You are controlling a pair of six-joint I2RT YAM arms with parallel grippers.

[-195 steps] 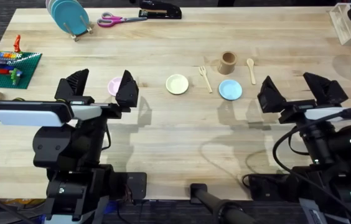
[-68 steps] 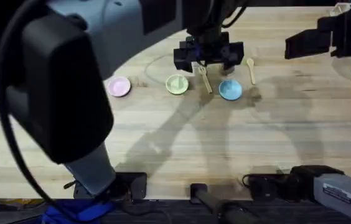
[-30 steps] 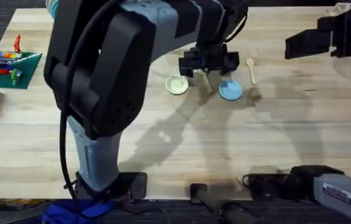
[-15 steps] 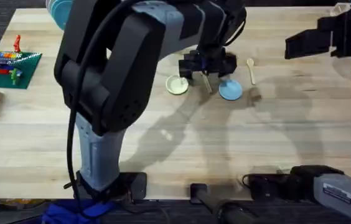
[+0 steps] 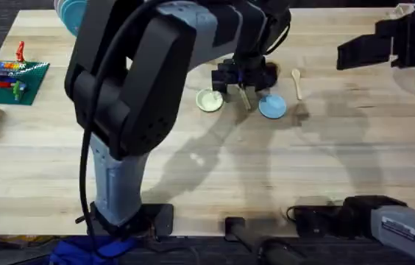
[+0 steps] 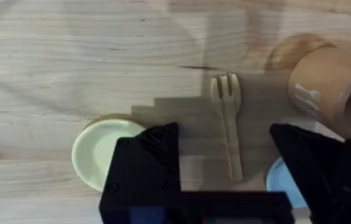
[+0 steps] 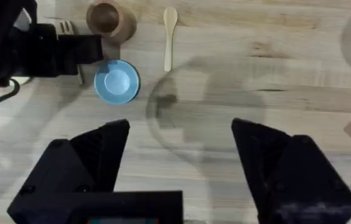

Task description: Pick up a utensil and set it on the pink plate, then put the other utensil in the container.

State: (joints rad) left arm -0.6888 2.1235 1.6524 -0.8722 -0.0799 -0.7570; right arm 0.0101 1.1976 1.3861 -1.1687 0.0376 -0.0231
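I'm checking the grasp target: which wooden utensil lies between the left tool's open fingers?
The fork, tines pointing away, lying between the yellow plate and the blue plate, under the left tool. The spoon lies off past the cup, untouched.

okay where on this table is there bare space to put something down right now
The near half of the table is bare wood, in front of the yellow plate and blue plate. Crowded: around the fork, where the left gripper hovers between plates and cup.
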